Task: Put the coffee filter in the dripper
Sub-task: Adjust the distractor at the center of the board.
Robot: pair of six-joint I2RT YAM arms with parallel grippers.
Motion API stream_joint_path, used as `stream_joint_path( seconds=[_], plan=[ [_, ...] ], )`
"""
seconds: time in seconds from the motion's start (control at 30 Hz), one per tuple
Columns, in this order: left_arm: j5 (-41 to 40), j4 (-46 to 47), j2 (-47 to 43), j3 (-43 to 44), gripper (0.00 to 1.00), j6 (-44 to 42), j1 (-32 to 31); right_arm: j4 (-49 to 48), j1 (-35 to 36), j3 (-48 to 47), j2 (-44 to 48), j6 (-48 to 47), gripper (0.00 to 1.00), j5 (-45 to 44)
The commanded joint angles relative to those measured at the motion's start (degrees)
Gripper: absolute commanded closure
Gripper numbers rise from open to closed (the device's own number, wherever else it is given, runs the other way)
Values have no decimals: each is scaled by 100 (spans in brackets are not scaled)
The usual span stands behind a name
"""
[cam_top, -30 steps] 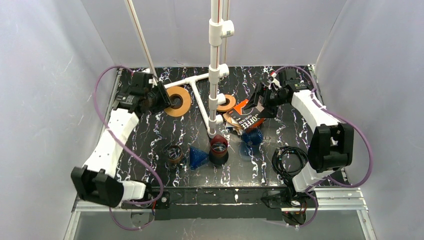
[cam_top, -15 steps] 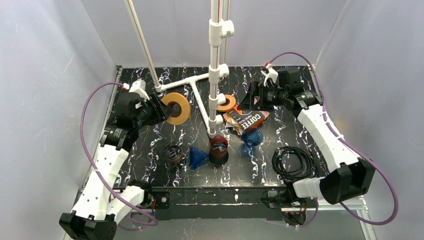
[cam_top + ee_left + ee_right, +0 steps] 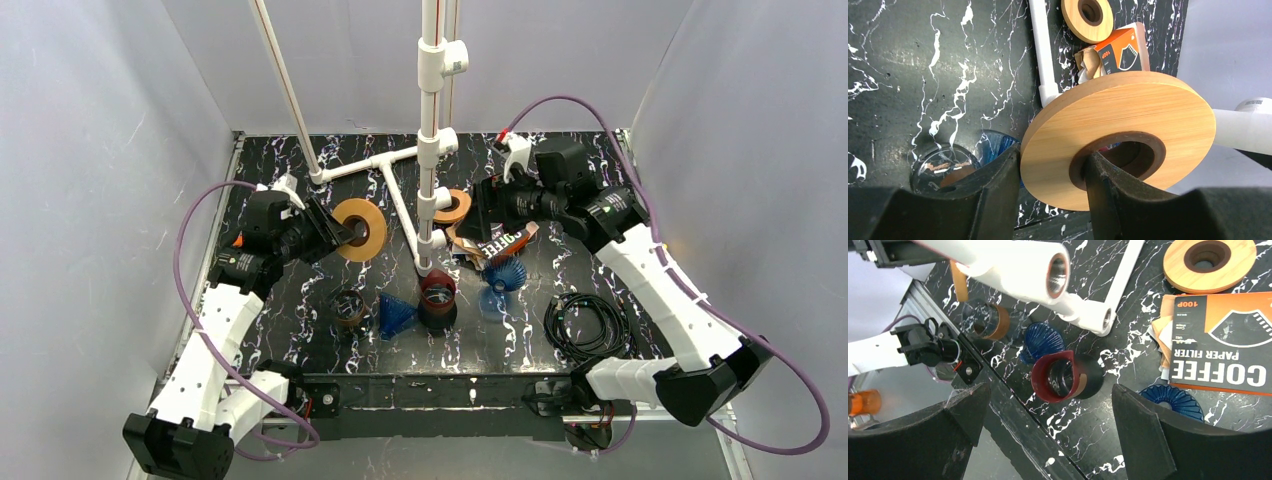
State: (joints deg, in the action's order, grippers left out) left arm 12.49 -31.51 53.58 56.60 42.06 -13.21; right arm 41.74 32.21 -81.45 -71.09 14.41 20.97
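The orange and black coffee filter box [image 3: 507, 241] lies right of centre, with brown paper filters [image 3: 1160, 327] poking out of its left end. One blue ribbed dripper [image 3: 505, 272] stands upright just in front of the box. Another blue dripper [image 3: 397, 315] lies on its side near the front. My right gripper [image 3: 478, 215] hovers over the box's left end, wide open and holding nothing [image 3: 1050, 390]. My left gripper [image 3: 338, 232] is shut on a wooden ring [image 3: 1128, 115], one finger through its hole, and holds it above the table.
A second wooden ring [image 3: 453, 206] lies behind the box. A black cup with a red rim [image 3: 437, 300] and a glass cup with a brown band [image 3: 347, 307] stand near the front. A coiled black cable [image 3: 585, 325] lies front right. A white pipe stand [image 3: 430, 150] rises mid-table.
My right arm has swung left and now hangs over the filter box, still open. My left arm has carried the wooden ring slightly towards the front.
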Motion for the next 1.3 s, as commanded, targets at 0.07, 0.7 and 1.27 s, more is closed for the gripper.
stream_joint_path(
  seconds=[0.07,0.7,1.27],
  plan=[
    [332,-173,91,51,84,310,-3,60,548,-265,-4,-194,0,-498],
    [-194,-493,-331,-22,88,326,2,-1073,1427,-1176,-1407,-97,38,-1244],
    [-238,-542,-622,-95,88,133,2,-723,1431,-2186,-2463,394,36,-1380]
  ],
)
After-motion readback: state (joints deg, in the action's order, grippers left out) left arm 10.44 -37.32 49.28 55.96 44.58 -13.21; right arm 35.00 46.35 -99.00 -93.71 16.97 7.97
